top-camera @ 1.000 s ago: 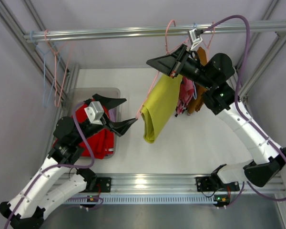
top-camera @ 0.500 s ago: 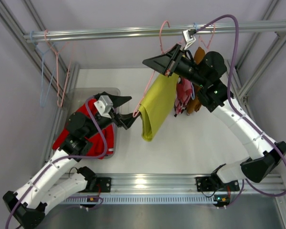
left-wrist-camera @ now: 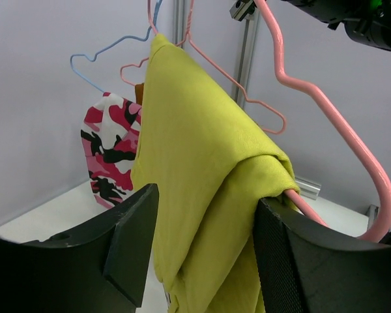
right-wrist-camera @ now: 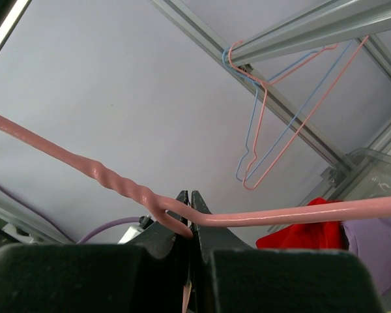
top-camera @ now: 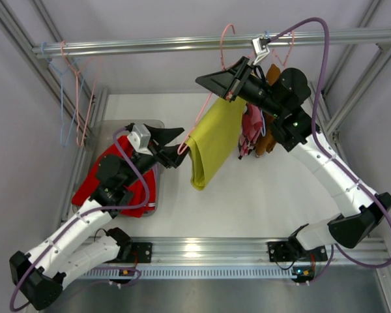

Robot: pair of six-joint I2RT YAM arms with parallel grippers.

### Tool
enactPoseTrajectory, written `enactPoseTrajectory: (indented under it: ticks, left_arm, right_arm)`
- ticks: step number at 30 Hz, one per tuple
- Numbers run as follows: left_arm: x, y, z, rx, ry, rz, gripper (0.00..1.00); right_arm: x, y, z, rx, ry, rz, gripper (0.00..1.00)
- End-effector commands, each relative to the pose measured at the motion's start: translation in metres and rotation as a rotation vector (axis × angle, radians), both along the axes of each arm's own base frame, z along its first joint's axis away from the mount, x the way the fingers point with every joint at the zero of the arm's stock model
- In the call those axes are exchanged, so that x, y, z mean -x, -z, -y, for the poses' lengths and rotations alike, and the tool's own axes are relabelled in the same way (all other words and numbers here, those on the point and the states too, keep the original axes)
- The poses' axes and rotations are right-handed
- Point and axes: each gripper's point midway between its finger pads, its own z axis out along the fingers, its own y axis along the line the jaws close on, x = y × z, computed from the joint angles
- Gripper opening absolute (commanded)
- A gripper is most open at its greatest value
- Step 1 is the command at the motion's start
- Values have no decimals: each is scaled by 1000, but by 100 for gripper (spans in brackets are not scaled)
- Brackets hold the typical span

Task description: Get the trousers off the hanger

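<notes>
Top external first: where do we find the yellow-green trousers (top-camera: 212, 140)?

We see them draped over the pink hanger (top-camera: 227, 55), hanging above the table (top-camera: 267, 189) just below the rail (top-camera: 150, 45). The right gripper (top-camera: 232, 96) has that hanger up near its neck.

And on the right wrist, do we get the grip?

We do: the right gripper (right-wrist-camera: 189, 199) is pinched tight on the pink hanger (right-wrist-camera: 117, 182), jaws together on the wire at its bend. Whether the hook sits on the rail, we cannot tell.

Over to the left wrist, then!

The left gripper (left-wrist-camera: 205, 241) stands with its jaws apart, one on each side of the yellow-green trousers (left-wrist-camera: 202, 169). The folded corner of the cloth sits between them, and the right-hand finger (left-wrist-camera: 280, 254) is up against the low end of the pink hanger (left-wrist-camera: 326, 124). Behind, we catch a pink camouflage garment (left-wrist-camera: 107, 150).

And the other trousers?

From above, the left gripper (top-camera: 176, 147) reaches out over the clear bin (top-camera: 111, 127), where the red trousers (top-camera: 127, 189) lie. The right wrist shows us the lilac trousers (right-wrist-camera: 375, 238) beside the red trousers (right-wrist-camera: 300, 231) in there.

Anything more on the rail?

We spot empty hangers (top-camera: 72, 98), pink and blue, at its far left end.
</notes>
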Motion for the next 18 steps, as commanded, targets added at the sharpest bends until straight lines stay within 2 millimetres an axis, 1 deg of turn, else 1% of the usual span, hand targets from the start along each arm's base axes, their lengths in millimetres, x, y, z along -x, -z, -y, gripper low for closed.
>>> enactPoseTrajectory:
  ticks: [1,4,5,8,10,11,13,14,15,16,18]
  left_arm:
    - [0,-32,-5,129,-12,64,61]
    - [4,-40,-3,147,15,79,52]
    - [6,-46,-4,155,19,84,44]
    - [9,-54,-5,170,31,91,35]
    - [12,-58,-6,183,37,90,9]
    - [12,-60,-7,191,35,90,5]
    - [13,-65,-8,198,34,99,0]
    - [12,-64,-8,193,29,90,0]
    - [14,-71,-11,197,22,98,0]
    - [12,-72,-14,191,1,102,0]
    - [13,-75,-21,175,-30,102,0]
  right_arm:
    - [47,-87,24,-165,-28,252,0]
    - [47,-85,23,-165,-35,248,0]
    - [47,-85,23,-165,-37,248,0]
    - [47,-83,22,-164,-40,244,0]
    - [49,-83,21,-164,-47,245,0]
    - [49,-82,20,-162,-49,244,0]
    - [51,-81,20,-157,-53,249,0]
    - [51,-78,19,-145,-51,256,0]
    - [51,-74,19,-131,-50,252,0]
    - [53,-74,21,-120,-51,266,0]
    - [53,-63,23,-76,-40,290,0]
